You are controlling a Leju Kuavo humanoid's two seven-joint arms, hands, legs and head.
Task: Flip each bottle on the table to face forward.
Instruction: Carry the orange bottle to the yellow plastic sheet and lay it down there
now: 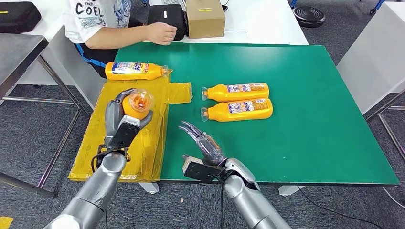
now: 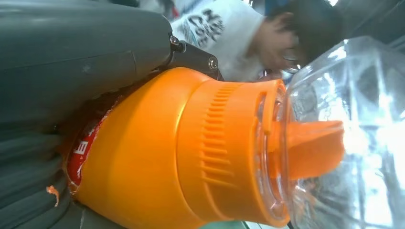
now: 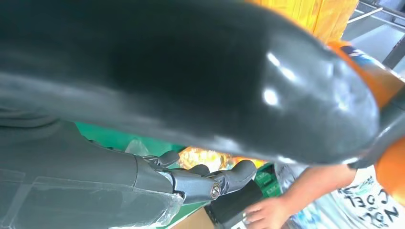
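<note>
Your left hand (image 1: 125, 119) grips a bottle (image 1: 135, 104), cap toward the camera, above the yellow board (image 1: 148, 143) at centre left. Your right hand (image 1: 205, 145) hangs open over the green mat (image 1: 310, 119), holding nothing. Roll the wrist slowly and set the bottle down label up, clear of the 2 bottles (image 1: 237, 101) at centre. The left wrist view shows the clear cap (image 2: 334, 143) intact.

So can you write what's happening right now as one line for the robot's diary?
left hand: holds orange bottle, cap toward camera | right hand: open above green mat | three bottles lying flat | person's hand at far edge
</note>
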